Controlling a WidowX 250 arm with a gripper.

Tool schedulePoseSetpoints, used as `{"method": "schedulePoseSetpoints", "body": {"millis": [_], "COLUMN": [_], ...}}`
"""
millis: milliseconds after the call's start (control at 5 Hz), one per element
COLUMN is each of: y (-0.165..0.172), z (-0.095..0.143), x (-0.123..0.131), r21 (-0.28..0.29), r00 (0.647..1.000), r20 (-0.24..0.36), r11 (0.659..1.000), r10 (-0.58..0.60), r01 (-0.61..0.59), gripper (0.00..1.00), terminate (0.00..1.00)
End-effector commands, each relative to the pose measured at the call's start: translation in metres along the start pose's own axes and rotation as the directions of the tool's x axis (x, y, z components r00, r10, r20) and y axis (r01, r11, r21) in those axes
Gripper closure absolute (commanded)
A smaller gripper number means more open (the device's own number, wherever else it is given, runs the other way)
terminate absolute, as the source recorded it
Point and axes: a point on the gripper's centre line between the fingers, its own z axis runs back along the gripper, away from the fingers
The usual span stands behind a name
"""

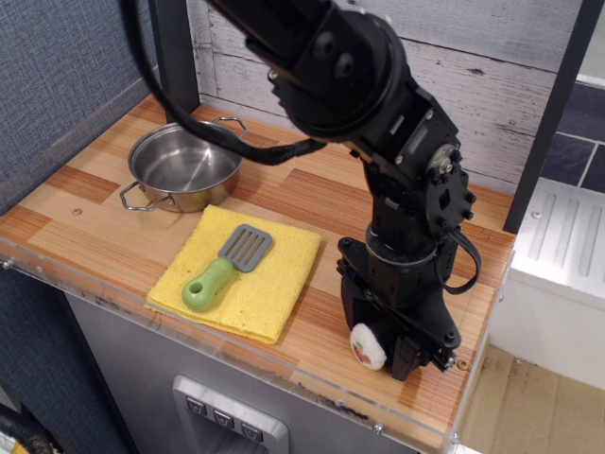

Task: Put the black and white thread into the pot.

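The black and white thread (367, 346) is a small roll with a white face and a red-green centre. It sits on the wooden counter near the front right edge. My gripper (380, 348) is lowered around it, black fingers on either side, and seems shut on it. The black side band is mostly hidden by the fingers. The pot (184, 165), shallow shiny steel with two wire loop handles, stands empty at the back left, far from the gripper.
A yellow cloth (241, 274) lies at the front middle with a green-handled grey spatula (225, 267) on it. A dark post (176, 57) stands behind the pot. The counter's front edge (312, 392) runs just below the roll.
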Motion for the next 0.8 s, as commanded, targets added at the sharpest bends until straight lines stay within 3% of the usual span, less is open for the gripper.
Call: {"method": "schedulePoseSetpoints", "body": {"millis": [0,200,400,600], "y": [0.048,0.107,0.166,0.219], "z": [0.049,0.075,0.089,0.081], "x": [0.0,0.002,0.002,-0.008], "r21": [-0.025,-0.02,0.016,0.041], "r00": [0.994,0.968,0.913,0.869], "r20": [0.075,0.107,0.131,0.111], "r11": [0.996,0.974,0.92,0.872], "r10": [0.082,0.228,0.387,0.482], "r01": [-0.081,-0.227,-0.392,-0.489], "gripper": [1.0,1.0,1.0,1.0], "terminate": [0.0,0.0,0.0,0.0]}}
